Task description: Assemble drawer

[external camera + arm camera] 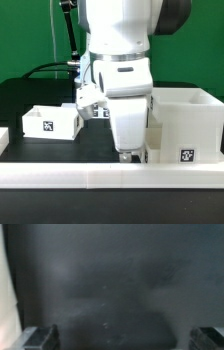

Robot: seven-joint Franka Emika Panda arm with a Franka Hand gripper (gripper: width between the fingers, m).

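The drawer's large hollow white housing (186, 122) stands at the exterior view's right, with a tag on its front face. One small open-top white tray (52, 122) with a tag stands at the left. My gripper (131, 152) hangs low over the dark table beside the housing's left wall, between the two parts. In the wrist view my gripper (128, 339) is open and empty. Its fingertips (44, 338) stand wide apart over bare dark table. A white surface (7, 297) runs along one edge of that view; I cannot tell which part it is.
A long low white border wall (110, 178) runs along the front of the table just below my gripper. A white piece (3, 139) is cut off at the exterior view's left edge. Black cables hang behind the arm.
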